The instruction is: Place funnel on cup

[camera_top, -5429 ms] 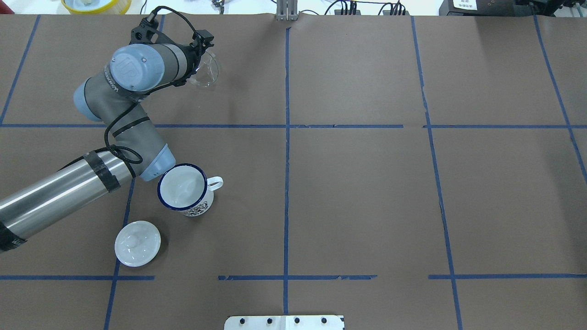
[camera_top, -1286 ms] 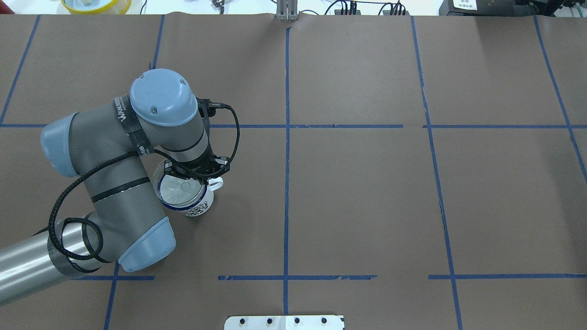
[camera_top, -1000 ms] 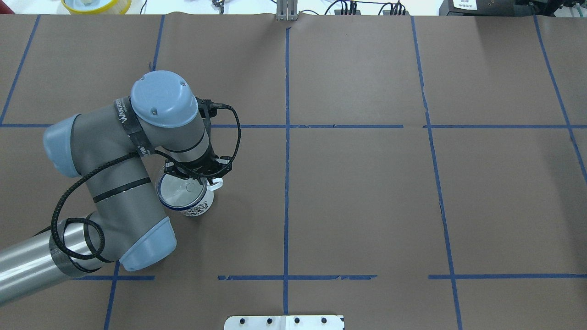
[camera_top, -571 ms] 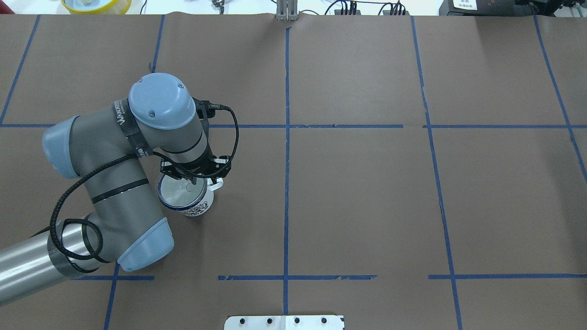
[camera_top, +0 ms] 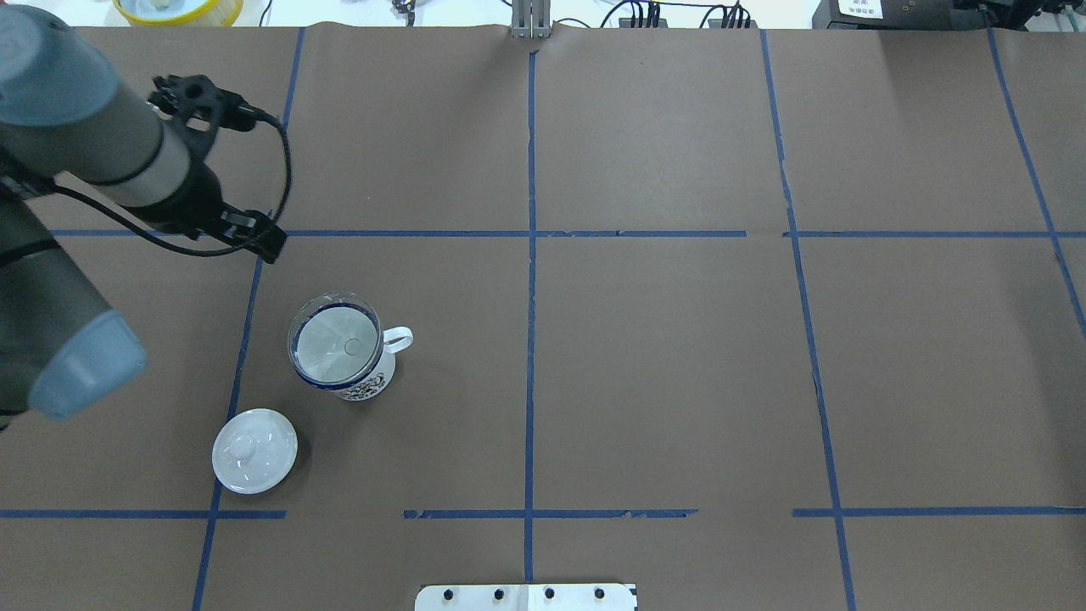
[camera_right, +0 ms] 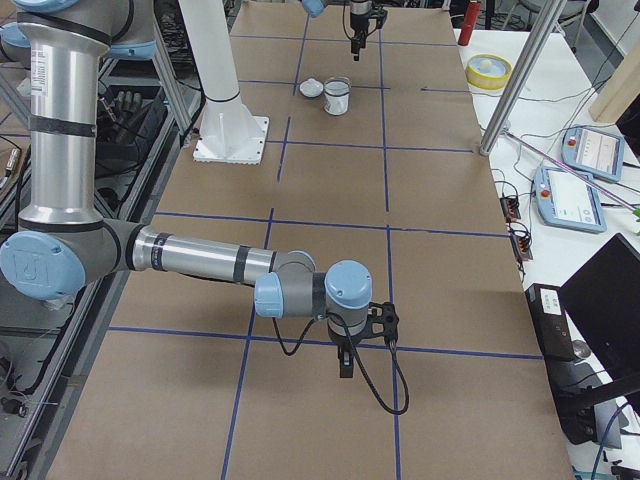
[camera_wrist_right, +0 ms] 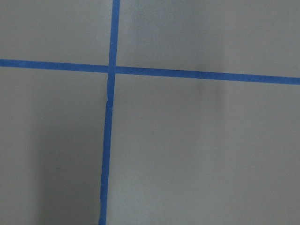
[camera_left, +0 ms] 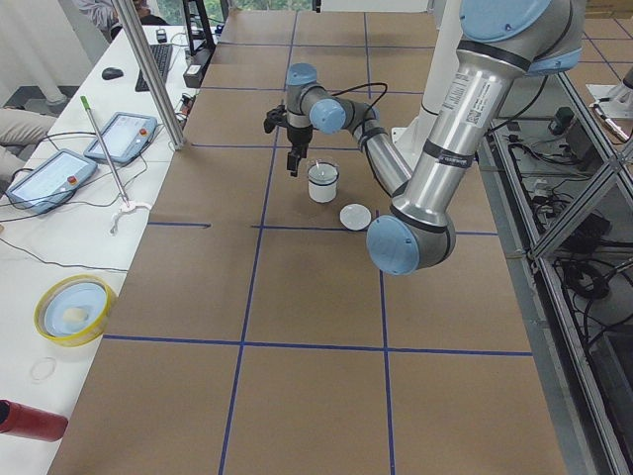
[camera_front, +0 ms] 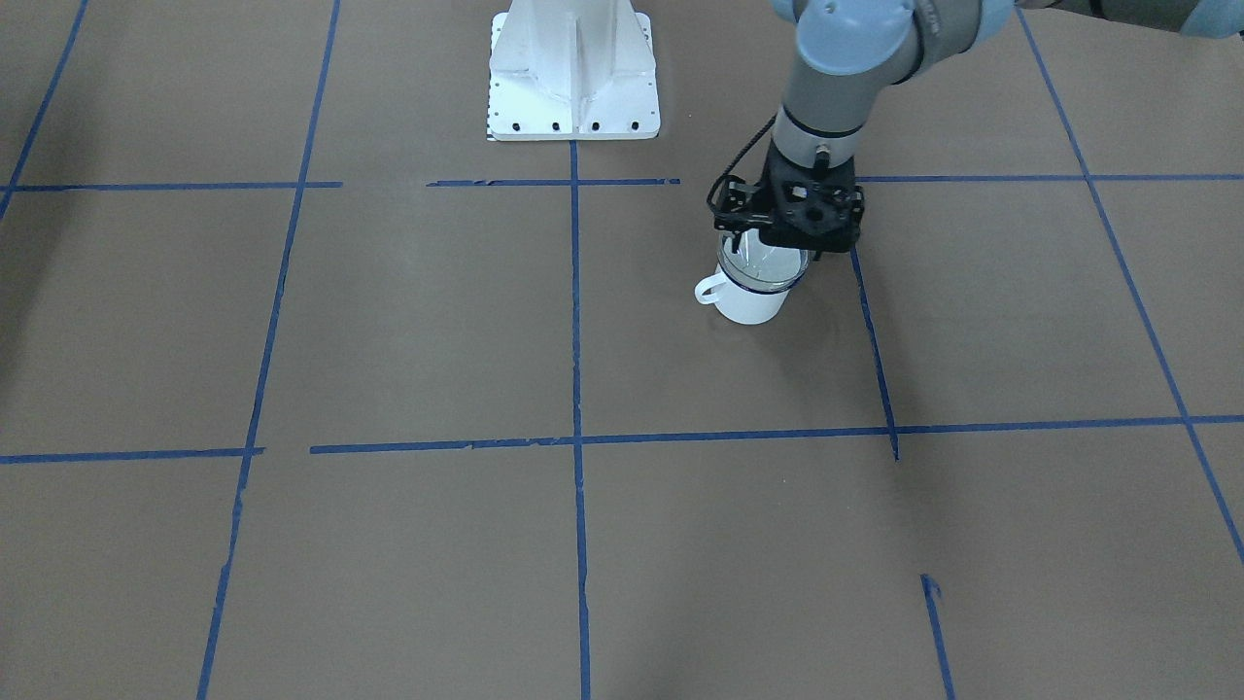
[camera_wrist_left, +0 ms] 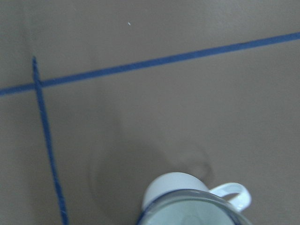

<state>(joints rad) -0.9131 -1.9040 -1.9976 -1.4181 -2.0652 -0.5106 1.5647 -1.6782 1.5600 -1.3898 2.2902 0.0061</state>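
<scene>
The clear funnel (camera_top: 335, 344) sits mouth up in the white blue-rimmed mug (camera_top: 366, 383), handle to the right. In the overhead view my left gripper (camera_top: 222, 222) is raised, away to the far left of the mug, open and empty. The front-facing view shows the left gripper (camera_front: 789, 219) right over the funnel (camera_front: 763, 267) and mug (camera_front: 753, 303). The left wrist view shows the mug (camera_wrist_left: 176, 185) and funnel rim (camera_wrist_left: 192, 213) at its bottom edge, no fingers. My right gripper (camera_right: 345, 350) points down at bare paper far from the mug (camera_right: 337, 98); it is empty, but I cannot tell whether it is open or closed.
A white domed lid (camera_top: 254, 451) with a knob lies on the paper just near-left of the mug. Blue tape lines cross the brown paper. A yellow bowl (camera_top: 178, 8) stands beyond the far left edge. The robot's base plate (camera_top: 526, 596) is at the near edge.
My left gripper has let go of the funnel, which stays on the mug. The arm has risen and swung away to the far left, uncovering the lid.
</scene>
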